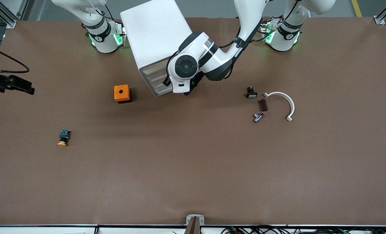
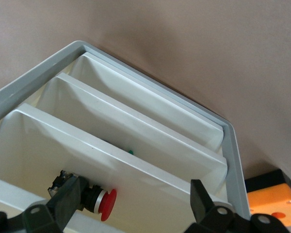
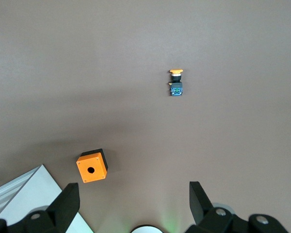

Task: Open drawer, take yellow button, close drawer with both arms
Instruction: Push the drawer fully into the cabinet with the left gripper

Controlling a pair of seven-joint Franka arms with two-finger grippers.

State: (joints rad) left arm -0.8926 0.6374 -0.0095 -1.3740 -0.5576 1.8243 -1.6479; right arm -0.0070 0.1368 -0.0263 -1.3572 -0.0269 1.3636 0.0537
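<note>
Brown matting covers the table [image 1: 193,169] we work at, and our white cabinet [image 1: 154,35] stands near our bases, its drawer fronts angled toward the front camera. Our left arm reaches across to those fronts, and our left gripper [image 2: 136,204] hangs just in front of them with its fingers [image 2: 200,198] spread apart and nothing between them. In the left wrist view we look down on stepped white trays; the drawer [image 2: 63,160] closest under that gripper holds a red-capped button [image 2: 99,201], partly hidden by one finger. Whether this is the uppermost drawer we cannot tell. Our right arm waits: its gripper [image 3: 133,201] is high over the table near its own base, fingers wide apart and empty, and it shows at the left edge of the front view. The button [image 1: 63,137], with its orange cap, lies on the bare mat toward the right arm's end of the table, well apart from the cabinet and nearer to the front camera than the orange box [image 1: 122,93]. That box, with a hole in its top, sits just beside the cabinet. Toward the left arm's end lie a black button [image 1: 251,93], a brown block [image 1: 263,105], a small metal piece [image 1: 258,117] and a curved white bracket [image 1: 283,104], all close together.
</note>
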